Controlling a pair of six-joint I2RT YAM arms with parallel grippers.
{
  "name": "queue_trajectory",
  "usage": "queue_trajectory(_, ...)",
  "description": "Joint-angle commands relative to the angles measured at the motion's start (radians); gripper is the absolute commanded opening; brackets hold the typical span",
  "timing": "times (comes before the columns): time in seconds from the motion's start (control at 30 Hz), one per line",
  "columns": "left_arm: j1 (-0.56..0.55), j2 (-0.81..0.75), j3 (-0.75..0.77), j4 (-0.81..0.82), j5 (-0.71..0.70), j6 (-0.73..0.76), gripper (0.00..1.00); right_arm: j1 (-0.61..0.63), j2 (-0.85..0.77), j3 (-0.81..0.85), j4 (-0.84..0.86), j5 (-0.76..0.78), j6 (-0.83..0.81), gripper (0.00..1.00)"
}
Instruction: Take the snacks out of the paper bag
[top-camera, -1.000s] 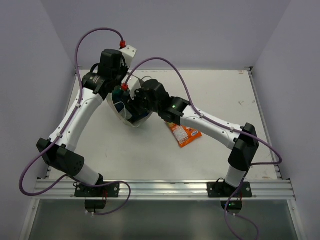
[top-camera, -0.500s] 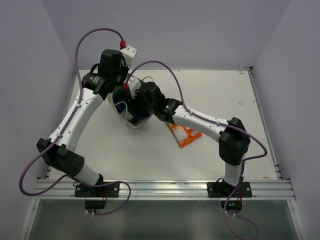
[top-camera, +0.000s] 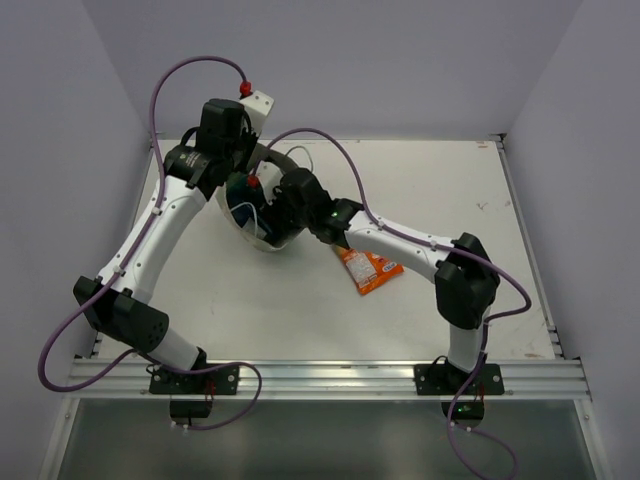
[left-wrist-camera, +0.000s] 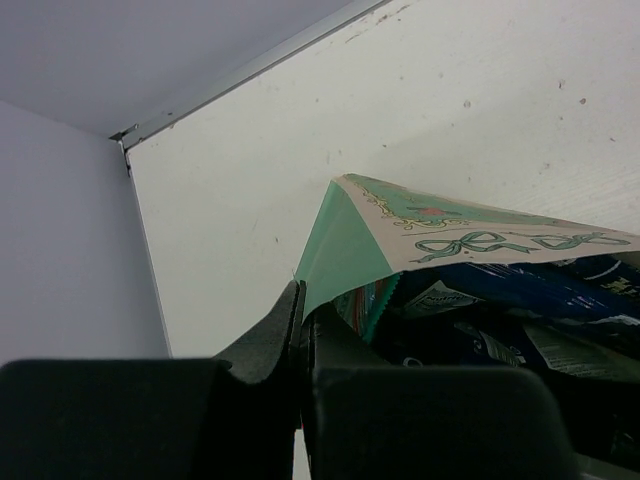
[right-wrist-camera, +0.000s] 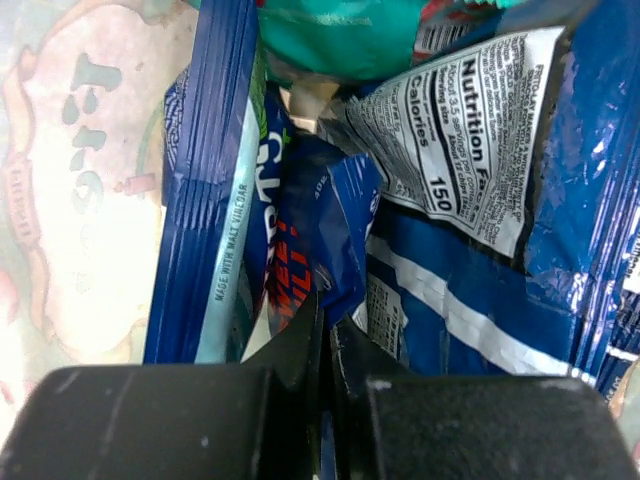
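The left gripper (left-wrist-camera: 302, 305) pinches the paper bag (left-wrist-camera: 345, 250) at its rim, and inside the bag the right gripper (right-wrist-camera: 325, 325), closed on a blue packet (right-wrist-camera: 338, 240), should next pull it out.

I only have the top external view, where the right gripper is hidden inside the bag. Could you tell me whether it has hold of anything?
Observer: Yes. In the right wrist view, the right gripper is shut on the edge of a blue packet with a red patch.
Operator: Thank you. Are there other kinds of packets in there?
Observer: A teal packet lies deeper in, past the blue ones.
Operator: And is the left gripper holding the bag?
Observer: Yes. The left gripper pinches the bag by its green side fold, at the mouth.
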Motion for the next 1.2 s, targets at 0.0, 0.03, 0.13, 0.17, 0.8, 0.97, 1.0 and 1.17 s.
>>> queue_trajectory(0.0, -0.005, -0.061, 0.036, 0.085, -0.010, -0.008, 0.00, -0.003, -0.072, 0.110, -0.007, -0.060, -0.015, 0.00)
queue_trajectory(0.03, -0.005, -0.061, 0.034, 0.084, -0.013, -0.008, 0.00, -0.003, -0.089, 0.139, -0.012, -0.071, -0.019, 0.00)
queue_trajectory(0.13, -0.005, -0.058, 0.036, 0.085, -0.019, -0.012, 0.00, -0.001, -0.152, 0.199, -0.040, -0.107, -0.021, 0.00)
queue_trajectory(0.17, -0.005, -0.056, 0.039, 0.085, -0.019, -0.014, 0.00, -0.001, -0.167, 0.205, -0.040, -0.114, -0.019, 0.00)
queue_trajectory(0.8, -0.003, -0.020, 0.068, 0.076, -0.114, 0.003, 0.00, -0.229, -0.826, -0.061, -0.099, 0.064, 0.094, 0.00)
queue_trajectory(0.97, -0.005, -0.021, 0.063, 0.076, -0.121, 0.003, 0.00, -0.357, -0.893, -0.205, -0.110, 0.111, 0.117, 0.00)
queue_trajectory(1.0, -0.005, -0.021, 0.063, 0.076, -0.119, 0.003, 0.00, -0.409, -0.876, -0.244, -0.101, 0.095, 0.155, 0.00)
queue_trajectory(1.17, -0.005, -0.017, 0.065, 0.074, -0.101, -0.004, 0.00, -0.521, -0.720, -0.305, 0.072, -0.061, 0.270, 0.00)
